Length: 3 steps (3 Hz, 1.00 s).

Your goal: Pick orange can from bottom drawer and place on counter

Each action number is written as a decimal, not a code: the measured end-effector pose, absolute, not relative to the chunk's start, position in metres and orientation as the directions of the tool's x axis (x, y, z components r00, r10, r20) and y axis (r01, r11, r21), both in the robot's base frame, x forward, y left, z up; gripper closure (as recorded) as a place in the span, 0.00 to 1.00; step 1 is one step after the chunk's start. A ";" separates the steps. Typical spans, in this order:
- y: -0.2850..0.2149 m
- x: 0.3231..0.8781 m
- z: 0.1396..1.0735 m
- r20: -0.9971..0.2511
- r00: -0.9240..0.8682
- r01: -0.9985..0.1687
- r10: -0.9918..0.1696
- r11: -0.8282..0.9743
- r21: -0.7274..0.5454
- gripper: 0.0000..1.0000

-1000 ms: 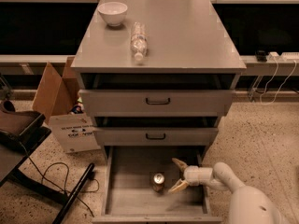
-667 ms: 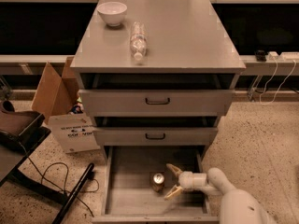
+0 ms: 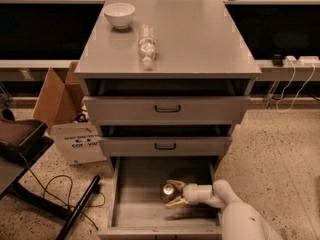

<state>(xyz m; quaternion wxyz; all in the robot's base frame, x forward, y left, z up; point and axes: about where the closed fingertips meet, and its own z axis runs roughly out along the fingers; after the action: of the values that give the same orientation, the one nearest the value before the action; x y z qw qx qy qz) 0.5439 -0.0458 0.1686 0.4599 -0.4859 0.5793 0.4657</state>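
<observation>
The orange can (image 3: 168,190) stands upright on the grey floor of the open bottom drawer (image 3: 135,204), near its middle. My gripper (image 3: 172,193) reaches in from the right, low inside the drawer, with its two tan fingers (image 3: 176,202) spread open on either side of the can, one behind and one in front. The white arm comes up from the lower right corner. The light-grey counter (image 3: 195,39) tops the drawer cabinet.
A white bowl (image 3: 119,15) and a clear plastic bottle (image 3: 146,46) lying on its side rest on the counter's left part. Two partly open drawers (image 3: 167,109) with black handles sit above the open drawer. A cardboard box (image 3: 65,119) and cables lie on the floor at the left.
My gripper has moved left across the drawer floor toward the can, and its open fingers now sit around it. The can has not moved.
</observation>
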 end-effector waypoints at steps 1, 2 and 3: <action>-0.030 0.545 0.167 -0.989 -0.099 -0.993 -0.113 0.075 0.091 0.50; -0.019 0.552 0.171 -0.990 -0.088 -0.994 -0.115 0.067 0.081 0.81; -0.022 0.552 0.181 -0.986 -0.088 -0.994 -0.138 0.075 0.078 1.00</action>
<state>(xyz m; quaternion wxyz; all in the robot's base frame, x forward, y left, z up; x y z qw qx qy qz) 0.5524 -0.0217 0.1812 0.4590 -0.4953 0.5715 0.4661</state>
